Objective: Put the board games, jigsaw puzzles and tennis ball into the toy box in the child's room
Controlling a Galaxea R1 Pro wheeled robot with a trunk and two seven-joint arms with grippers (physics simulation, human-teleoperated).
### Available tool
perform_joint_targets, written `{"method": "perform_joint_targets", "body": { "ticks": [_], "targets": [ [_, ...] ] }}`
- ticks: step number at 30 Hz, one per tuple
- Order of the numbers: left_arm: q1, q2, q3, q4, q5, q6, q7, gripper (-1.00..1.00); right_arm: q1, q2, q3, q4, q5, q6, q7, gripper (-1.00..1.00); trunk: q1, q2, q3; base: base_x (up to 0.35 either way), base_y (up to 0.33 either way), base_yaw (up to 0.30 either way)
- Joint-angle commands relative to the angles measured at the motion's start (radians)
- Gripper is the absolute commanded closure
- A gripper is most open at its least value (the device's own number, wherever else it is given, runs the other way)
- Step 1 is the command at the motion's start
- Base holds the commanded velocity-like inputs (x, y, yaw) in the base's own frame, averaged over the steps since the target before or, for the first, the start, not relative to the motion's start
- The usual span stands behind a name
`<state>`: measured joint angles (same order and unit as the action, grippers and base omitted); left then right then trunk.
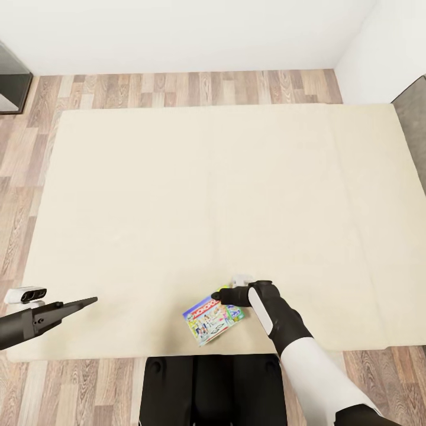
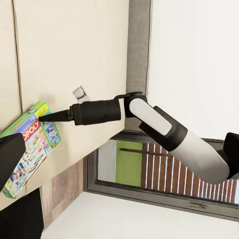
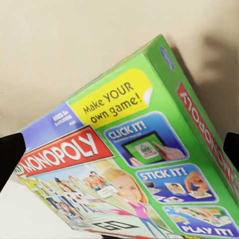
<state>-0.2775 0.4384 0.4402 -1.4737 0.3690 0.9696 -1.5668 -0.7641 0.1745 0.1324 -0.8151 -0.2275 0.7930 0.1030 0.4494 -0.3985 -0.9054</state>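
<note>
I have the right pincer (image 1: 220, 294) at the far edge of the flat green-and-white Monopoly board game box (image 1: 213, 319), which lies near the front edge of the wide beige mattress of the bed (image 1: 177, 189). I cannot tell whether its fingers are closed on it. My worry is that a thin edge grip slips, tipping the box onto the wooden floor (image 1: 53, 384). The lid reads "MONOPOLY", "Make YOUR own game!", "CLICK IT!", "STICK IT!", "PLAY IT!". My left pincer (image 1: 89, 302) hangs empty; I cannot judge its opening.

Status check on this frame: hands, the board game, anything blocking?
Right hand at the Monopoly board game on the bed; grip unconfirmed. Left hand hovers apart at the bed's edge, carrying nothing. Nothing blocking.
</note>
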Motion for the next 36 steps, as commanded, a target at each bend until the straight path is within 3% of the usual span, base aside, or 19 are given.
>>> {"method": "perform_joint_targets", "body": {
  "ticks": [1,16,31,36],
  "targets": [
    [0.0,0.0,0.0,0.0,-0.001,0.011,-0.004,-1.0,0.0,0.0,0.0,-0.001,0.002,0.008,0.003,-1.0,0.001,-0.002,-0.001,0.0,0.0,0.0],
    [0.0,0.0,0.0,0.0,-0.001,0.011,-0.004,-1.0,0.0,0.0,-0.001,-0.001,0.001,0.067,0.003,-1.0,0.001,-0.002,-0.001,0.0,0.0,0.0],
    [0.0,0.001,0.0,0.0,-0.001,0.011,-0.004,-1.0,0.0,0.0,-0.002,-0.001,0.003,0.077,0.003,-1.0,0.001,-0.002,-0.001,0.0,0.0,0.0],
    [0.0,0.0,0.0,0.0,-0.001,0.011,-0.004,-1.0,0.0,0.0,-0.001,-0.001,0.003,0.117,0.003,-1.0,0.001,-0.002,-0.001,0.0,0.0,0.0]
  ]
}}
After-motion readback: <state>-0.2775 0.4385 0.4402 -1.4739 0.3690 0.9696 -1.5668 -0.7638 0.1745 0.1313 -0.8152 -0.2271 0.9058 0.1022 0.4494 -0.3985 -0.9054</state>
